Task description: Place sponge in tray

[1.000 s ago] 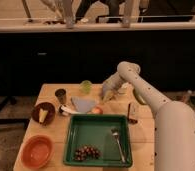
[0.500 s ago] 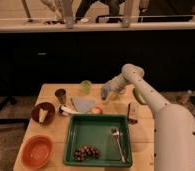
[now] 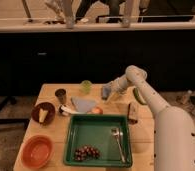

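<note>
Tray: a large dark-green rectangular plastic tray with a raised rim [image 3: 71, 142], on the pale wooden table [image 3: 49, 93]. Dark grapes [image 3: 87, 152] and a metal fork [image 3: 118, 142] lie in it, but no sponge.
Sponge: a small blue-grey rounded block [image 3: 105, 90], beyond the tray's far rim toward its right end, clear of the tray.
Gripper: the two-finger gripper [image 3: 109, 93] is right at the sponge, beyond the tray's far rim. Its jaws are spread wide, and I cannot tell whether a finger touches the block.
Just changed: the white arm's elbow has hardly moved, still out past the tray's right side. The tip has kept its spot and stayed spread.
Meaning: I'd say it is lining up the wrist. The grasp, the lift and the carry to the tray all remain.
Neighbours: a flat pale-blue cloth [image 3: 83, 104] lies left of the sponge, beyond the tray's far rim. A round orange bowl [image 3: 37, 151] sits left of the tray.
</note>
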Available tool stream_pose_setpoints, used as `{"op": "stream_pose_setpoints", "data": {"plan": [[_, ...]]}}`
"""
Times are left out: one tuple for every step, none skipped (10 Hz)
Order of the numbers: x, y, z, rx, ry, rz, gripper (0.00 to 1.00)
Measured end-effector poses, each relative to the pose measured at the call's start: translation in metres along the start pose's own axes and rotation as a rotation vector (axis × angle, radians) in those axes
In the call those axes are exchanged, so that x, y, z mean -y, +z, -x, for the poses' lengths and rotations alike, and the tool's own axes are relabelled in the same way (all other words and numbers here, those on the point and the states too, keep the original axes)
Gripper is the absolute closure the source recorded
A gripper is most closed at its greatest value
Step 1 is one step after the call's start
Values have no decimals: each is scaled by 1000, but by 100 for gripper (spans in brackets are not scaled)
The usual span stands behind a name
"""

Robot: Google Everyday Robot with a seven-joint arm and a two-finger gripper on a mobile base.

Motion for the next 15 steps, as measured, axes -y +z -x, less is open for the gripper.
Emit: {"op": "stream_pose_setpoints", "data": {"plan": [[0, 1, -4, 2, 7, 2, 20], [-1, 1, -8, 4, 14, 1, 20], [-1, 1, -10, 3, 18, 3, 20], [-2, 2, -14, 3, 26, 4, 20], [-3, 2, -18, 1, 35, 5, 20], [-4, 2, -21, 0, 43, 6, 22], [-6, 3, -23, -2, 48, 10, 29], [-6, 3, -25, -2, 53, 10, 40], [-6, 3, -26, -1, 56, 4, 50], [-8, 2, -27, 1, 59, 6, 59], [-10, 0, -27, 4, 60, 5, 72], [-11, -2, -28, 7, 61, 2, 80], [-11, -4, -28, 9, 62, -2, 88], [-12, -5, -27, 11, 62, -5, 98], [-14, -7, -27, 11, 63, -2, 100]]}}
